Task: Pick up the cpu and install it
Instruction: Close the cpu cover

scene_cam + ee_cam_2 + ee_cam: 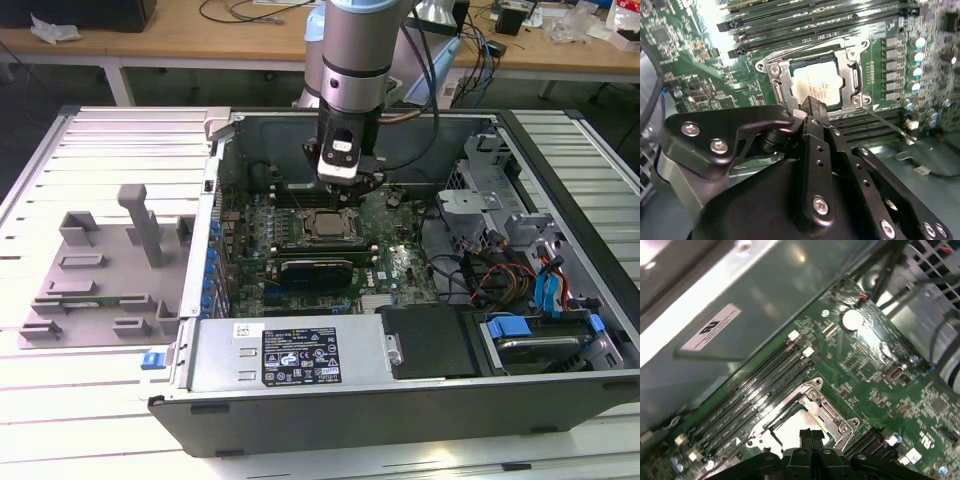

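Your gripper (350,188) hangs inside the open computer case (400,410), straight over the processor socket, with its two black fingertips (806,435) pressed together and nothing between them. In both wrist views the tips sit just above the socket's near edge; whether they touch it you cannot tell.

Working down by size, you have the slatted metal table (80,425) carrying everything, and the case lying on it on its side with the open face up. The arm (355,50) comes down into the case from the far side. Toward the exterior view's left of the case, just beside its wall, lies the grey plastic tray (100,270) with its upright posts and shallow pockets.

Inside the case the green motherboard (400,265) covers the floor. Long black memory slots (805,25) run along one side of the socket, more of them on the other side. The silver metal frame (852,57) of the socket has a screw at each corner, and a thin metal lever (885,122) runs out from one corner.

The cpu (816,82) lies flat within that frame, its pale metal top facing up through the opening, directly beneath your gripper and apart from the tray.
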### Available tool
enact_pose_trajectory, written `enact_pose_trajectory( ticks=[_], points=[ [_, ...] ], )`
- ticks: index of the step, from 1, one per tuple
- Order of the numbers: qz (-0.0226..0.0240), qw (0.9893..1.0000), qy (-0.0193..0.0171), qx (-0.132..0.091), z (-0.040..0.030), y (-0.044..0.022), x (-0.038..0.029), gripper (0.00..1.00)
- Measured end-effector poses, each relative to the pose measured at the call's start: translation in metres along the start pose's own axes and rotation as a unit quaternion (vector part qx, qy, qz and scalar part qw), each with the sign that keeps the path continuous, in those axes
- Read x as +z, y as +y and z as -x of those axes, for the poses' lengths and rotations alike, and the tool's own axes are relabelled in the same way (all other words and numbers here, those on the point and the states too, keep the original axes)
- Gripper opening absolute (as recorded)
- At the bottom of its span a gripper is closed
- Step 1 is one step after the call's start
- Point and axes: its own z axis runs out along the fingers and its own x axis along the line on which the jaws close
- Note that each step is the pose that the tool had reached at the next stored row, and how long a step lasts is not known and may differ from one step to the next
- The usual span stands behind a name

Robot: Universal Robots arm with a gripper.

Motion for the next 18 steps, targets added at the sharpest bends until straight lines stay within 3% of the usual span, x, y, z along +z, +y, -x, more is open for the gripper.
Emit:
enact_pose_trajectory(
  ticks=[2,3,5,7,9,10,13,14,16,18],
  points=[
    [-0.0004,0.9992,0.0004,-0.039,0.0000,0.0000,0.0001,0.11],
    [-0.0005,0.9990,0.0005,-0.046,0.0000,0.0000,0.0002,0.11],
    [-0.0007,0.9972,0.0007,-0.075,0.0000,0.0000,0.0004,0.11],
    [-0.0011,0.9937,0.0011,-0.112,0.0000,0.0000,0.0008,0.11],
    [-0.0015,0.9887,0.0015,-0.150,0.0000,0.0000,0.0013,0.11],
    [-0.0016,0.9871,0.0015,-0.160,0.0000,0.0000,0.0015,0.11],
    [-0.0019,0.9812,0.0019,-0.193,0.0000,0.0000,0.0024,0.11],
    [-0.0022,0.9758,0.0021,-0.219,0.0000,0.0000,0.0037,0.11],
    [-0.0026,0.9670,0.0025,-0.255,0.0000,0.0000,0.0058,0.11],
    [-0.0030,0.9571,0.0028,-0.290,0.0000,0.0000,0.0081,0.11]
  ],
)
